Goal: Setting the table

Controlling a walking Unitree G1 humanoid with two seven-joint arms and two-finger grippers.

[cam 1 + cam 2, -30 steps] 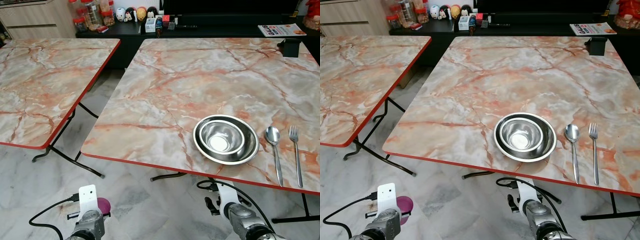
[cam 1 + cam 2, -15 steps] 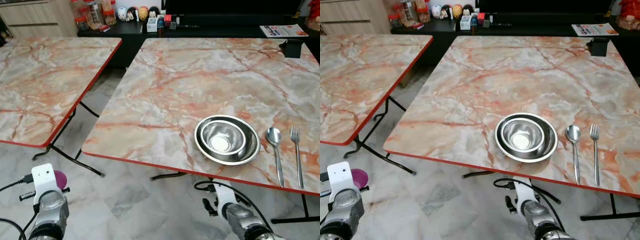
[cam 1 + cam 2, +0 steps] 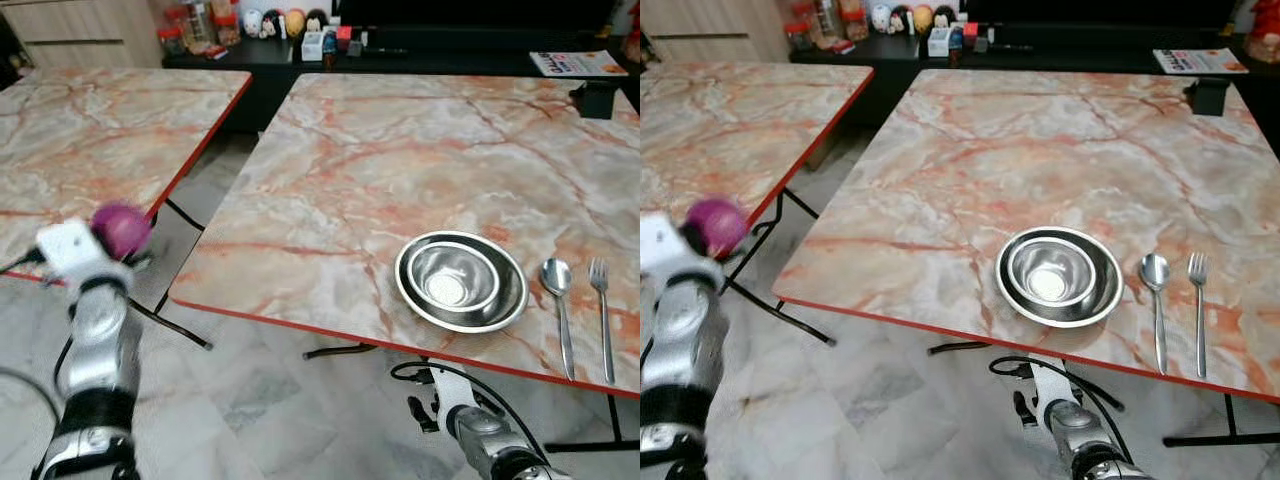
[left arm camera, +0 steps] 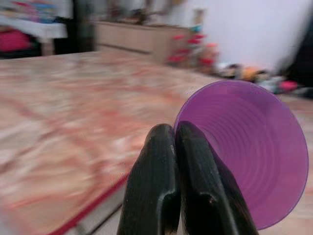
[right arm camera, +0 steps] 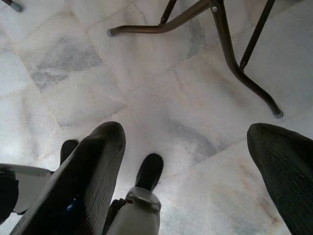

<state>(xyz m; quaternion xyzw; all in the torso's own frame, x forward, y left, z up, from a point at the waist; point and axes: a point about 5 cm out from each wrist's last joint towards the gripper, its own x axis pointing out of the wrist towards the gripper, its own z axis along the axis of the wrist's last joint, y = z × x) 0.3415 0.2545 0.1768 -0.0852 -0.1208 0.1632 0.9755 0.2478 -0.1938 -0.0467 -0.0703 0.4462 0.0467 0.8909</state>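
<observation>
Ahead, the near marble tabletop [image 3: 400,150] with red edging carries two nested steel bowls [image 3: 461,280] near its front edge, a spoon [image 3: 558,300] just beside them and a fork [image 3: 603,310] beside the spoon; a second matching tabletop [image 3: 90,130] stands to the left across a gap of tiled floor [image 3: 870,400], a dark shelf of jars and figurines [image 3: 260,25] behind both. Left gripper [image 4: 176,147] is raised over that gap near the second tabletop's red edge, jaws pressed together on the rim of a purple cup [image 4: 254,147], image blurred. Right gripper [image 5: 186,161] hangs low under the near tabletop's front edge, jaws spread, pointing at floor and table legs [image 5: 230,54].
</observation>
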